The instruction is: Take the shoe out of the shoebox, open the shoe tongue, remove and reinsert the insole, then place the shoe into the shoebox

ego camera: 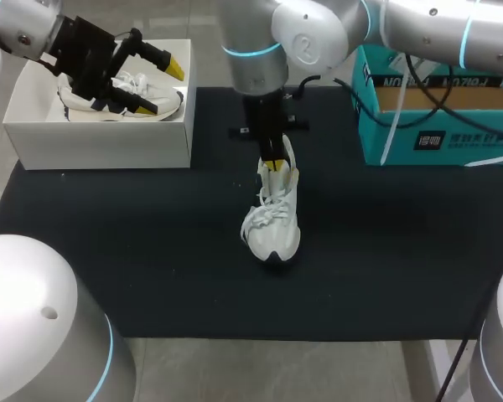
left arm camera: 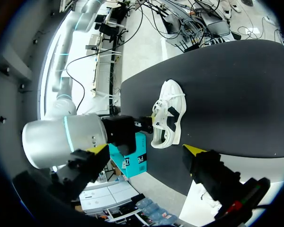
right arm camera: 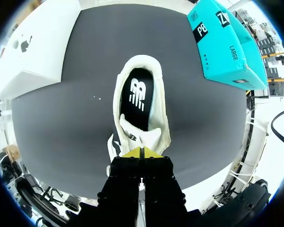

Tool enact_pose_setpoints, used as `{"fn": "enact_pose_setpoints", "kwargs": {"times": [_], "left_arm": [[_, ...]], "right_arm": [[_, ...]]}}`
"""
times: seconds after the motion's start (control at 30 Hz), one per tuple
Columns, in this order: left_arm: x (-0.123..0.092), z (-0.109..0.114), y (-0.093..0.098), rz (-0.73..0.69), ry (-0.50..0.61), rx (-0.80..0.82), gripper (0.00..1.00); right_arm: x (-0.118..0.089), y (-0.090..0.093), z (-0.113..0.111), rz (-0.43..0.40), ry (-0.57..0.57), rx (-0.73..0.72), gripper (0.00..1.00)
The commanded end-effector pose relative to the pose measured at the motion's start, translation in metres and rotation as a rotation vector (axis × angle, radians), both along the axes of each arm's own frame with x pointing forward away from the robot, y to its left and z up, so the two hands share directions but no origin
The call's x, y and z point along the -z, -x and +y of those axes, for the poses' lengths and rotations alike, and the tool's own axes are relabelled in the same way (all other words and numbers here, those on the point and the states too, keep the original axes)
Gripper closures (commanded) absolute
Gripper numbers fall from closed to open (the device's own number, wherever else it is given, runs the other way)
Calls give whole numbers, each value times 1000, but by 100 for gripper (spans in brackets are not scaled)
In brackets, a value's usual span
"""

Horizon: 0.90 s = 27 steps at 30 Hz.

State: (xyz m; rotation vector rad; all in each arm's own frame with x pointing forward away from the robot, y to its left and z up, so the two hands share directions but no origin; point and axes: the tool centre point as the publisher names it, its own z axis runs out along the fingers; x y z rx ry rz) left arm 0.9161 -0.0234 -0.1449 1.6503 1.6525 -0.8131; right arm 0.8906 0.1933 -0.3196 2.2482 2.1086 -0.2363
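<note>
**Clerk:** Item one, and where does it lie?
**Keeper:** Shoe (ego camera: 272,234): white, laced; sole-down in the middle of the dark-matted tabletop (ego camera: 151,251); toe toward the robot's side; well apart from the white shoebox (ego camera: 96,138); insole (right arm camera: 138,99) seated, seen through the collar in the right wrist view.

**Clerk:** Held by what?
**Keeper:** Right claw (right arm camera: 142,152): yellow tips pressed together, apparently pinching the upper edge of the tongue (right arm camera: 132,135); left claw (ego camera: 162,86): fingers spread, holding nothing; it hangs over the shoebox, where a second shoe (ego camera: 121,96) lies.

**Clerk:** Handling notes?
**Keeper:** Judged light; upper soft, likely to buckle under a squeeze; sole stiffer; tongue thin and pliable, apt to slip from a shallow pinch; insole probably floppy, best taken at its heel edge while the other claw steadies the collar; for carrying, the heel rim looks the firmest hold.

**Clerk:** Anything adjoining?
**Keeper:** Teal box (ego camera: 436,134): far right of the tabletop; apart from the shoe.
</note>
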Motion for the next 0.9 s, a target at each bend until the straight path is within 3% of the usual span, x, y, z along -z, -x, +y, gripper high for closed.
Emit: {"fn": "enact_pose_setpoints", "kwargs": {"times": [0.03, 0.3, 0.43, 0.53, 0.63, 0.77, 0.9], "left_arm": [[0, 0, 0, -1, -3, 0, 0], [0, 0, 0, -1, -3, 0, 0], [0, 0, 0, -1, -3, 0, 0], [0, 0, 0, -1, -3, 0, 0], [0, 0, 0, -1, -3, 0, 0], [0, 0, 0, -1, -3, 0, 0], [0, 0, 0, -1, -3, 0, 0]], "right_arm": [[12, -2, -8, 8, -17, 14, 100], [25, 1, -25, 37, -10, 49, 100], [6, 0, -20, -18, -5, 15, 100], [-12, -1, -14, -113, -68, -73, 100], [-19, -5, -11, -143, -94, -201, 100], [-27, -10, -13, -205, -166, -477, 100], [-28, -10, -19, -162, -176, -497, 100]]}}
